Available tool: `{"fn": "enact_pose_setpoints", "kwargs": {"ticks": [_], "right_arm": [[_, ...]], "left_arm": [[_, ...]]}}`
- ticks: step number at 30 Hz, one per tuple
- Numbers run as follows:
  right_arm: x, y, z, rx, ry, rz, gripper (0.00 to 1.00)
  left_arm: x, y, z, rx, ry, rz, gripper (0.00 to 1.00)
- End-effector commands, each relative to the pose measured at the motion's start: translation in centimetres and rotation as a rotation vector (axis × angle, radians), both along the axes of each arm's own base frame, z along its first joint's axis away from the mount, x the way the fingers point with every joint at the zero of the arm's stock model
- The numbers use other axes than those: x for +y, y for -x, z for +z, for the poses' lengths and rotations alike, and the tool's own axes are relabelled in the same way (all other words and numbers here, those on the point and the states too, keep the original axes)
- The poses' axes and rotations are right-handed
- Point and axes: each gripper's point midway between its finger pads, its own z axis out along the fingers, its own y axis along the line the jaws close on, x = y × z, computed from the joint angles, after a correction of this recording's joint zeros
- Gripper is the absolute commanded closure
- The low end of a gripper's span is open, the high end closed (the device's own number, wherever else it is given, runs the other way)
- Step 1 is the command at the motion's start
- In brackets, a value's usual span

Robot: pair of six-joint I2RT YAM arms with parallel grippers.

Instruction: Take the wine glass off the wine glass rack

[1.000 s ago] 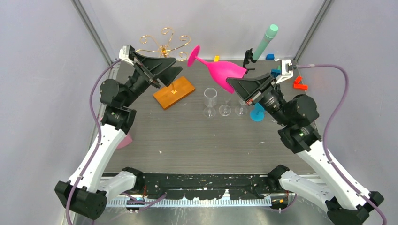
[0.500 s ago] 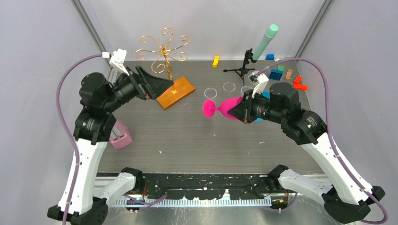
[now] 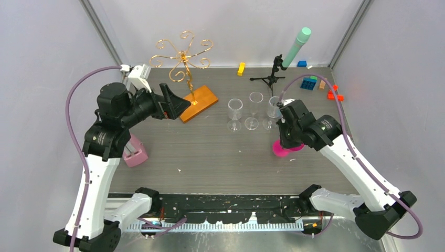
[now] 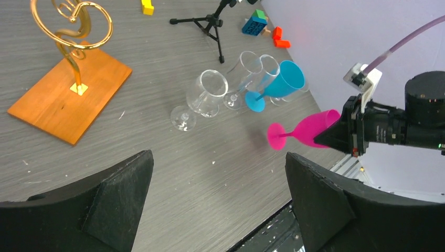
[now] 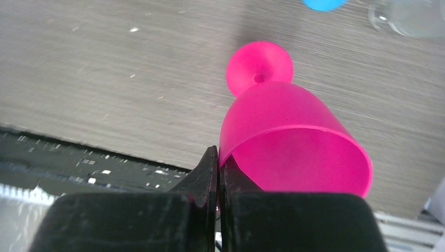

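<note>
Robot lab: walled grey test table (image 3: 210,157)

The wine glass rack (image 3: 182,54) reads to me as shiny gold metal wire on a smooth, satin wooden base (image 4: 68,100). The pink wine glass (image 5: 283,121) looks matt, opaque plastic. The fingers (image 5: 131,220) of the right gripper (image 5: 218,157) are matt black, faintly grainy. I see a grey, wood-grained, scuffed table (image 3: 210,157) and clear, glossy glasses (image 4: 210,92).

White/blk arms (image 3: 97,178), purple cables (image 3: 69,105)

one pink glass (image 4: 309,128), one blue (image 4: 283,79), four clear (image 3: 234,111)
</note>
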Motion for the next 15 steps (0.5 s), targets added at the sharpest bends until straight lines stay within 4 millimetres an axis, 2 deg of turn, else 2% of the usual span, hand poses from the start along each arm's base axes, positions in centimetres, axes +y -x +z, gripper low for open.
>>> {"fn": "enact_pose_setpoints", "kwargs": {"ticks": [1, 6, 12, 15], "right_arm": [[-4.7, -2.0, 0.0, -0.049, 0.107, -0.225, 1.0], [-9.9, -4.3, -0.8, -0.032, 0.054, -0.486, 1.0], [-12.8, -5.1, -1.3, -0.033, 0.068, -0.662, 1.0], [-15.1, -5.3, -1.8, -0.021, 0.107, -0.776, 1.0]], "left_arm": [[0.8, 0.2, 0.6, -0.049, -0.042, 0.017, 0.0], [2.1, 0.1, 0.0, -0.053, -0.097, 0.083, 0.0], [2.6, 0.3, -0.5, -0.05, -0.117, 0.103, 0.0], [2.9, 0.6, -0.4, -0.055, -0.126, 0.116, 0.0]]}}
